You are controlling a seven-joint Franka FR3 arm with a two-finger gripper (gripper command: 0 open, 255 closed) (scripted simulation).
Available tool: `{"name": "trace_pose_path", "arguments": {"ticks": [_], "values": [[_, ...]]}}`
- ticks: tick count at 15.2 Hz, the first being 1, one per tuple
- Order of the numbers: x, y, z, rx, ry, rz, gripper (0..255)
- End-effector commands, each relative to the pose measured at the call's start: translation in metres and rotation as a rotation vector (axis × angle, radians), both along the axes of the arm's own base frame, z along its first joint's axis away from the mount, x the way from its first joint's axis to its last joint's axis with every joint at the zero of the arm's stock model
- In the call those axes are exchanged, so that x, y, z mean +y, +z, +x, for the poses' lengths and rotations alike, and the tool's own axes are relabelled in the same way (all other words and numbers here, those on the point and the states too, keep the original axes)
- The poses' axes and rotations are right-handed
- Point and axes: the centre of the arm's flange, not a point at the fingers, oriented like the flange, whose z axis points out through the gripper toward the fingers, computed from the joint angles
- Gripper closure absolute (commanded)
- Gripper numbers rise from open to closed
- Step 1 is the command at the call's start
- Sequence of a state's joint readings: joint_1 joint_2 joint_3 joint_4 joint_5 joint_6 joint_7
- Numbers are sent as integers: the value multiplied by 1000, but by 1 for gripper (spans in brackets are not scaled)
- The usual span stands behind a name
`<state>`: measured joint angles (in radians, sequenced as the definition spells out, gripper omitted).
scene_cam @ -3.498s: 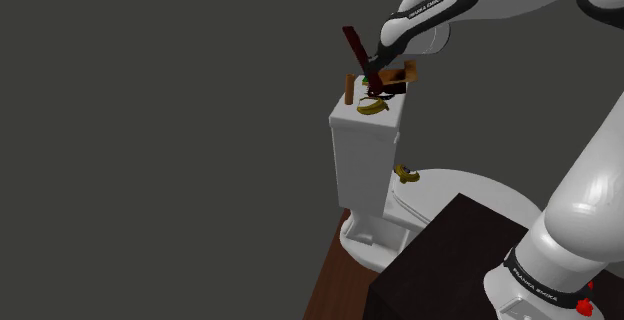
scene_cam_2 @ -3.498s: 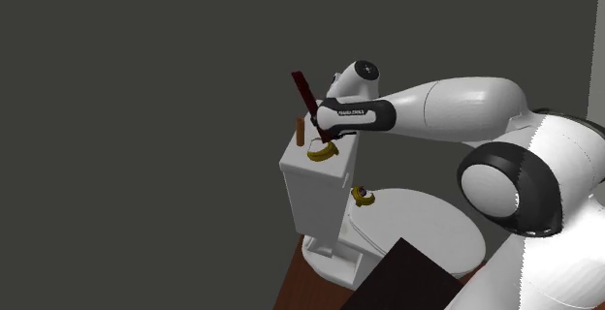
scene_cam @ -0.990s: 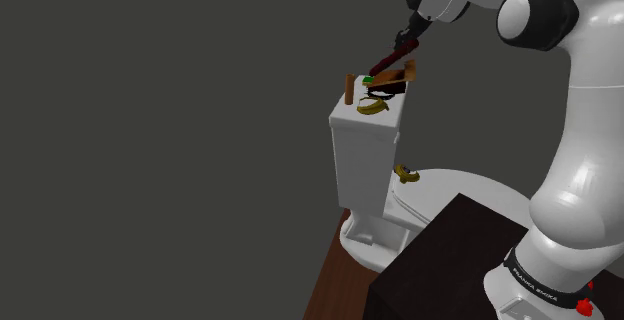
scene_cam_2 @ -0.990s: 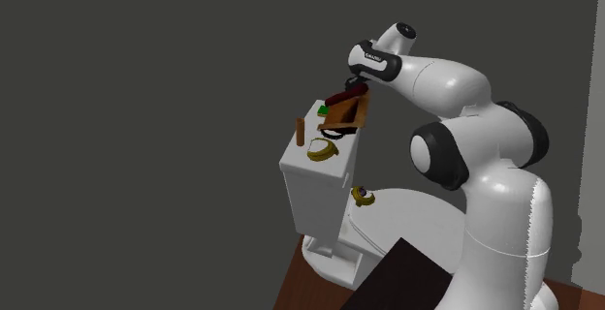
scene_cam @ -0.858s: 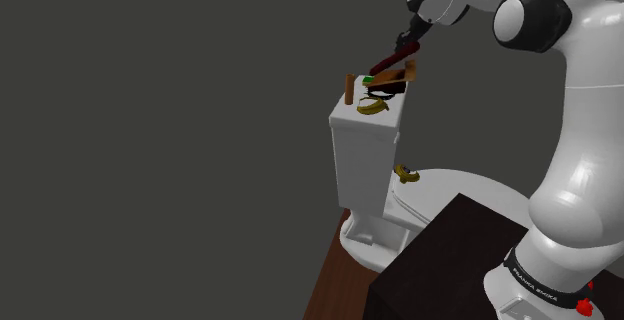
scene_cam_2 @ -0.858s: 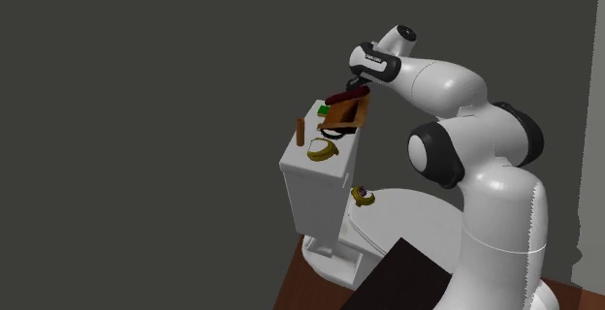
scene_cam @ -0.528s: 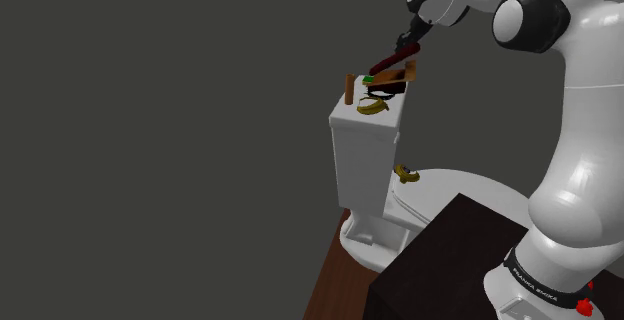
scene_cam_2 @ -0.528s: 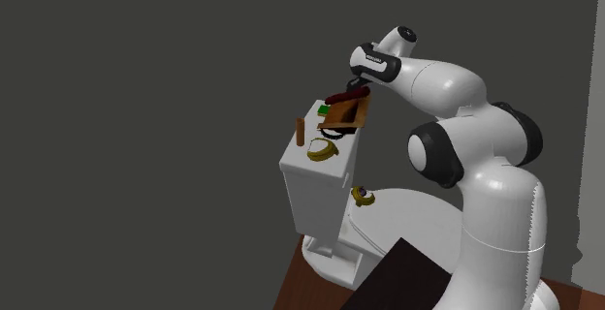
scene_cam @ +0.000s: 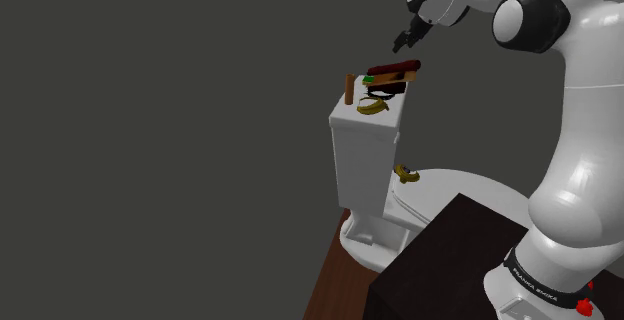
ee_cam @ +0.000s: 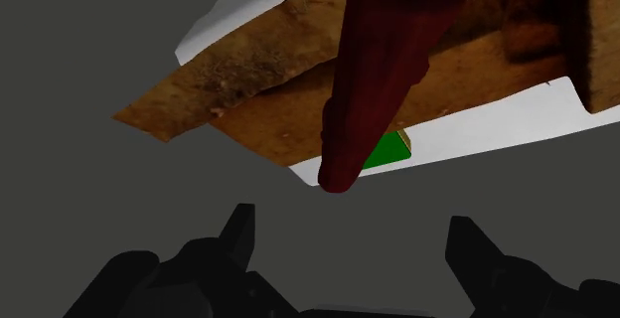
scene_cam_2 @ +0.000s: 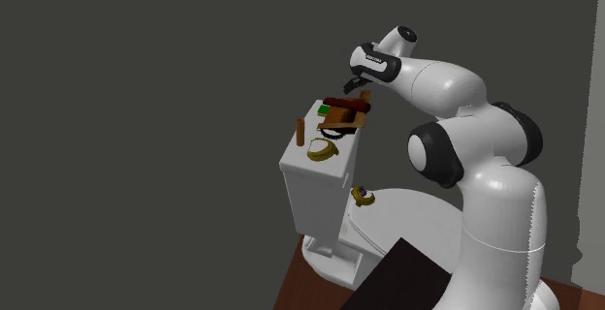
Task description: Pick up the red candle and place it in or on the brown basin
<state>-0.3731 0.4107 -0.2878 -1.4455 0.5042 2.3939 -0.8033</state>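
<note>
The dark red candle point(scene_cam: 393, 67) lies nearly level across the top of the brown basin point(scene_cam: 404, 79), which stands on the white toilet tank point(scene_cam: 365, 153). In the second exterior view the candle point(scene_cam_2: 347, 105) rests on the basin point(scene_cam_2: 346, 118) too. My gripper point(scene_cam: 405, 40) hangs just above the candle's end, open and holding nothing. From the wrist, the candle point(ee_cam: 383, 68) stretches away over the wooden basin point(ee_cam: 258, 102), beyond my gripper point(ee_cam: 353, 241), whose fingers point(ee_cam: 238, 232) stand wide apart and clear of it.
A small green object point(ee_cam: 386, 152) lies by the basin. A yellow banana point(scene_cam: 372, 109) and a short brown post point(scene_cam: 348, 89) sit on the tank top. Another banana point(scene_cam: 405, 175) lies on the toilet lid. The dark stand point(scene_cam: 440, 268) is at the shoulder view's lower right.
The fingers have opened and let go of the candle. It has dropped from a slant in the grip to lying flat across the basin. The arm has hardly moved.
</note>
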Motion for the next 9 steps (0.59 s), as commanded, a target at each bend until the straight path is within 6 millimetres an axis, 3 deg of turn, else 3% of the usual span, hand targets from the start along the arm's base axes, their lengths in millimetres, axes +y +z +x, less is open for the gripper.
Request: {"name": "trace_pose_path", "arguments": {"ticks": [1, 4, 9], "values": [[2, 11, -8, 0, 0, 0, 0], [7, 40, -29, 0, 0, 0, 0], [7, 40, -29, 0, 0, 0, 0]]}}
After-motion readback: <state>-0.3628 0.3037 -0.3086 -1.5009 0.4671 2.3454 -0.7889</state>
